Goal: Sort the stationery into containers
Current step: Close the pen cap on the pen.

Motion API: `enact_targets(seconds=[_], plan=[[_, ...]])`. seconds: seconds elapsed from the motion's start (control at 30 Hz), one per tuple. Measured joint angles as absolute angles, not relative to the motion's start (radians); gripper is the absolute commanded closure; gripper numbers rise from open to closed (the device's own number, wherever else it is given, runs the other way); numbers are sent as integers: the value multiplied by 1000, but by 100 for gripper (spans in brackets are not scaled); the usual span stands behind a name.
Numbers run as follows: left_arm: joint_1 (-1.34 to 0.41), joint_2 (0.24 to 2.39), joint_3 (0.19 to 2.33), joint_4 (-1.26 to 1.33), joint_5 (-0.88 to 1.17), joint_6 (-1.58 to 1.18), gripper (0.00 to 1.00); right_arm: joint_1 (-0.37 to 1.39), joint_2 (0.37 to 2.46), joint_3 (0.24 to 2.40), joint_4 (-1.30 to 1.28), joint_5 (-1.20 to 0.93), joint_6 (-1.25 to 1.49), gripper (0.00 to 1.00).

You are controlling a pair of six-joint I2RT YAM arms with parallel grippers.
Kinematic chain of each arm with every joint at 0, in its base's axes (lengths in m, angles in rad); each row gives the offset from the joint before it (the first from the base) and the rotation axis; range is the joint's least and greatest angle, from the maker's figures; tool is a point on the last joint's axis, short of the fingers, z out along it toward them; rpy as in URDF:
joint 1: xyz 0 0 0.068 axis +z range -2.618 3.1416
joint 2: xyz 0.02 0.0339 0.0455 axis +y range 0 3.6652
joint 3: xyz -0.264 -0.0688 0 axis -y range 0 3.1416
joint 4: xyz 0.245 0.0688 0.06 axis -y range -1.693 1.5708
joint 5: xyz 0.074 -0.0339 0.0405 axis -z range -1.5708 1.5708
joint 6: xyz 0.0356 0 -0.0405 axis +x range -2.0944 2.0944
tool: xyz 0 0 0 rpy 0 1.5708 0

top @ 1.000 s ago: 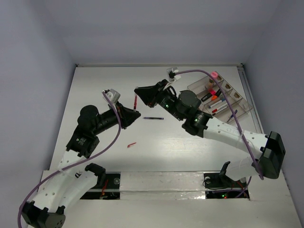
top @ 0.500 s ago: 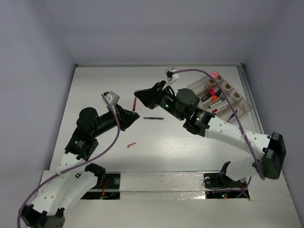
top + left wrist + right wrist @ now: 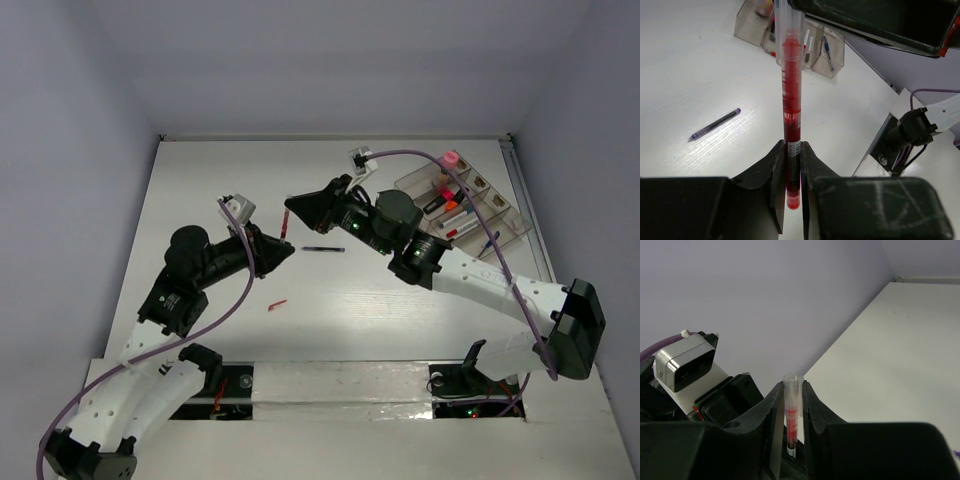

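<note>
Handover: red pen [image 3: 791, 100] is clamped at both ends by left gripper [image 3: 792, 185] and right gripper [image 3: 792, 430]; left grip should be released only once right hold is judged firm

A white table [image 3: 220, 180] stands enclosed by plain pale lavender walls [image 3: 330, 60].

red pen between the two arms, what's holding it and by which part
Both grippers hold the red pen: the left gripper pinches its red butt end, and the right gripper appears to clamp the clear end opposite.
</note>
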State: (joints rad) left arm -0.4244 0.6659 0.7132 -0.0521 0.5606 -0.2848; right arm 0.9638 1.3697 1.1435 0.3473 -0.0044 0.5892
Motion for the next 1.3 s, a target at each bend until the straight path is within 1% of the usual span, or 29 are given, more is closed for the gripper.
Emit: enact_targets(seconds=[0.33, 0.83, 0.9, 0.93, 1.07, 1.13, 1.3], plan=[[-440, 738, 765, -126, 611, -297, 100, 946, 1309, 1003, 448, -4, 635, 100], [-447, 867, 953, -255, 645, -324, 100, 945, 1290, 890, 636, 50, 678, 100], [-443, 888, 994, -208, 595, -324, 100, 970, 1276, 857, 594, -5, 678, 100], [-438, 900, 1027, -223, 586, -323, 100, 984, 1276, 834, 587, 12, 675, 100], [-429, 918, 1120, -16, 522, -325, 100, 1062, 1305, 753, 397, -98, 677, 100], [-430, 913, 1133, 63, 511, -327, 100, 1097, 1310, 729, 340, -126, 678, 100], [-430, 888, 1103, 88, 481, -322, 100, 1093, 1254, 717, 250, -109, 666, 100]])
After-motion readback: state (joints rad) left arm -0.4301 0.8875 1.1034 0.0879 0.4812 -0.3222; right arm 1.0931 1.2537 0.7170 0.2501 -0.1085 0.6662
